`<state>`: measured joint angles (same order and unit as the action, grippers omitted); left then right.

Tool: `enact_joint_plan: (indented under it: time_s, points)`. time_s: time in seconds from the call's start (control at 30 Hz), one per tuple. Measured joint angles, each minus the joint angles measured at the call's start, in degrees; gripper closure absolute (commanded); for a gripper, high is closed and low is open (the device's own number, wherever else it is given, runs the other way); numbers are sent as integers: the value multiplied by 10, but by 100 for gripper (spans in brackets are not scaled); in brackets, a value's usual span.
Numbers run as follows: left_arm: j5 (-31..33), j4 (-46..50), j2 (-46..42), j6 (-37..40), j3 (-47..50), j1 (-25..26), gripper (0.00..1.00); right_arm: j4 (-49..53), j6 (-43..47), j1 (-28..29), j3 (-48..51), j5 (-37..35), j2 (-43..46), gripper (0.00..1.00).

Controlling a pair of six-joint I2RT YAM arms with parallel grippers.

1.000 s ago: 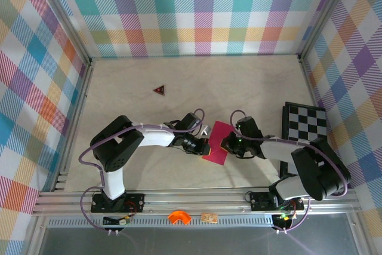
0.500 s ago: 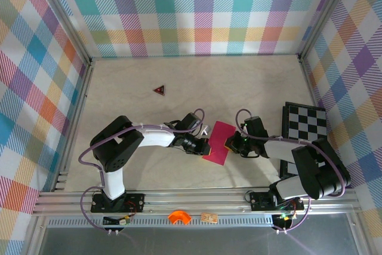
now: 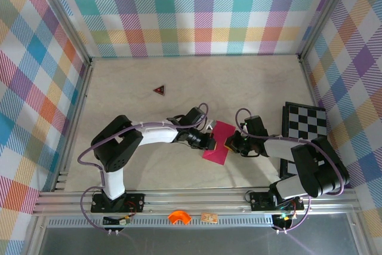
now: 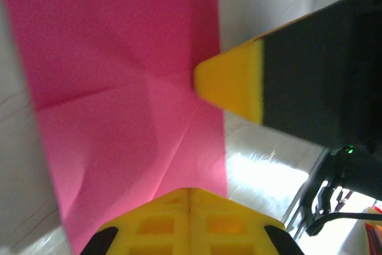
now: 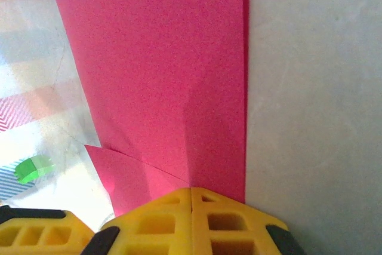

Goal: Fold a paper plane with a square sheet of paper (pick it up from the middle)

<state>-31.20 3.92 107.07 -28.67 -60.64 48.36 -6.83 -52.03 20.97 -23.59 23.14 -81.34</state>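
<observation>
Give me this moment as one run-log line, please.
pink sheet: creased, partly folded | left gripper: jaws shut, tip at sheet's left edge | right gripper: jaws shut, tip at sheet's right edge

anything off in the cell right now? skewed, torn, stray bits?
Nothing damaged. The paper lies at a slant, creased, with one flap folded over, which is normal mid-fold. A small red triangle lies alone well behind the paper and looks like a stray scrap.

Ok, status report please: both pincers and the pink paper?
Left pincer shut, tip raised above pink paper. Right pincer shut, tip on opposite edge. Paper creased, lying on table. Checkerboard, red triangle clear.
</observation>
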Motion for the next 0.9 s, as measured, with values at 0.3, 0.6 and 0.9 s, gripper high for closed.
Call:
enact_joint_plan:
  time_s: [0.3, 0.6, 0.9]
  points:
    - [-16, 7, 58, 36, -24, 3, 97, 1, 4, 0, -3, 1, -4, 100]
    - [9, 40, 22, 85, 6, -2, 95, 12, 10, 0, -12, 3, -10, 100]
    - [29, 81, -19, 119, 43, -9, 95, 18, 18, 0, -14, 3, -10, 100]
